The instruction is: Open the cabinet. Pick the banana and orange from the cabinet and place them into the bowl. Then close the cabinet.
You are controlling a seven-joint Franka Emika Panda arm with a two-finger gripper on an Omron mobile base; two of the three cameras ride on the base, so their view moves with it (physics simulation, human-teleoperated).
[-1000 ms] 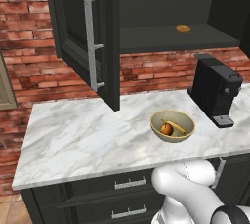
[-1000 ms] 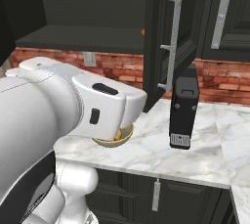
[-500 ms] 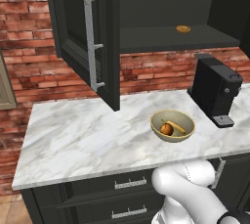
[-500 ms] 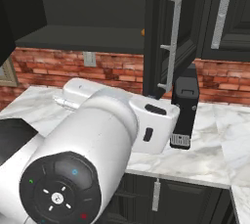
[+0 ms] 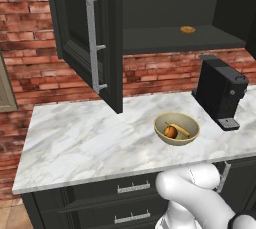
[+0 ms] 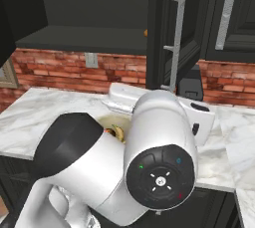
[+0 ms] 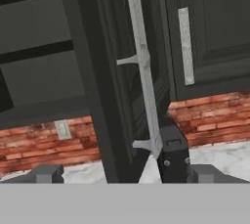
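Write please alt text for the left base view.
The open black cabinet hangs above a marble counter, where a tan bowl holds the banana and orange. A black coffee machine stands to its right.

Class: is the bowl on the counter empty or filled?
Filled: the bowl holds the banana and the orange.

The cabinet (image 5: 95, 43) stands open above the marble surface (image 5: 85, 138); banana (image 5: 181, 129) and orange (image 5: 171, 132) lie in the bowl (image 5: 176, 129) beside a coffee machine (image 5: 220, 92).
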